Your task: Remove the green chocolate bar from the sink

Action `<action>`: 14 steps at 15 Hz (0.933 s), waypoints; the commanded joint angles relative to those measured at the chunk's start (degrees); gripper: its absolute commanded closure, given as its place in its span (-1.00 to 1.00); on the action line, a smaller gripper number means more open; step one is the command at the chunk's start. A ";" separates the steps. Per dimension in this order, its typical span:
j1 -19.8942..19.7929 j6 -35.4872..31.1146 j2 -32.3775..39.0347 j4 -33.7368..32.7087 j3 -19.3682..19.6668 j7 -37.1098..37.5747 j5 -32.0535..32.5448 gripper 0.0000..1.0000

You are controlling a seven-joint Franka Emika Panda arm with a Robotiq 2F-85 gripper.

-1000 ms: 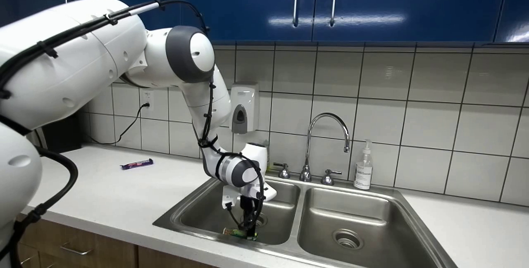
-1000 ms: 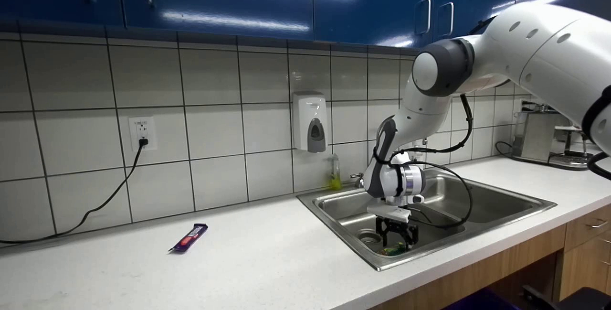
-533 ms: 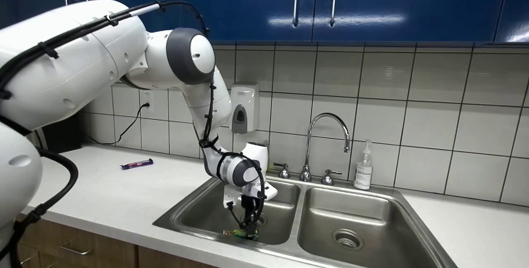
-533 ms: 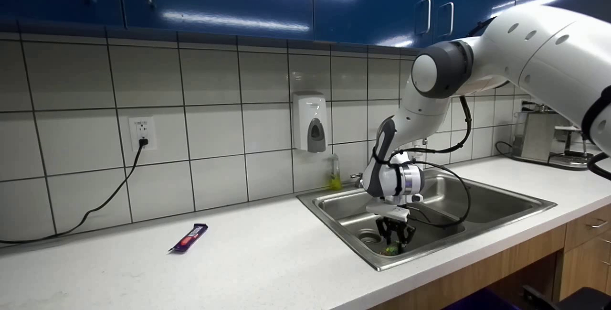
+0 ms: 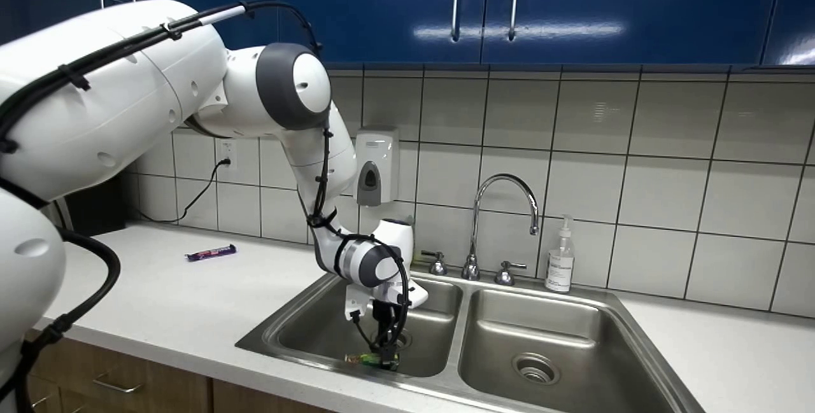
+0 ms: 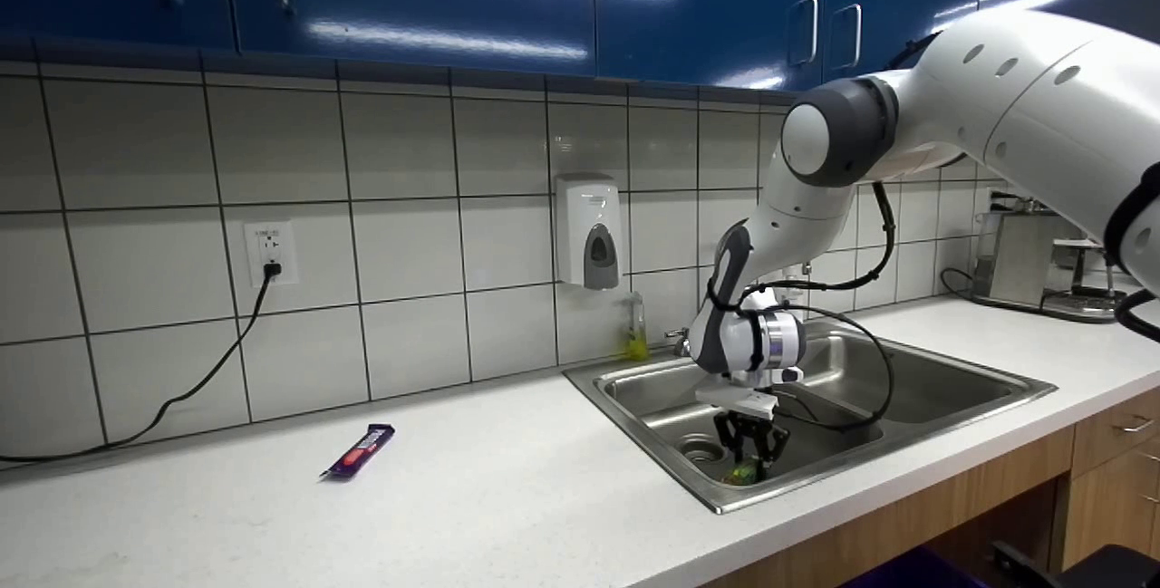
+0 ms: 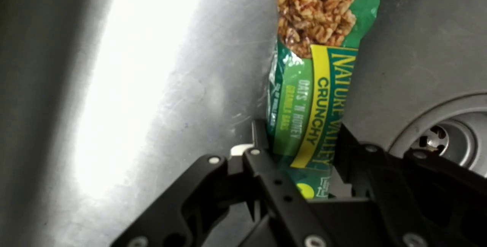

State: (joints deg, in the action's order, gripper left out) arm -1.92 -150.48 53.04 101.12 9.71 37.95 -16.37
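Along the top we see glossy blue cabinets, streaked by reflected light, over a wall of dark-lined tiles. Below stretches the smooth white tabletop, and above it bends the arm, its rounded white casing strapped with black cable. Let into the tabletop is the sink, bare steel with two round-cornered basins and a slim chrome faucet arching at the rear. A boxy white dispenser hangs on the wall; in the basin nearer it we find the green bar, its shiny wrapper creased. Black, jointed fingers press both its sides, gripping it near one end. A second ago we saw them wider apart; the bar lies roughly where it did.
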 commanded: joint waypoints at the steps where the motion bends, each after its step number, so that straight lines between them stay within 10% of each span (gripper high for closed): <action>1: 1.17 0.94 -1.10 -0.47 1.44 1.04 0.75 0.65; 14: 2.56 5.01 -8.56 1.21 2.58 -1.30 3.63 0.65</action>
State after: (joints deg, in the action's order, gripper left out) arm 0.63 -149.09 48.06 100.43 12.16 37.84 -14.69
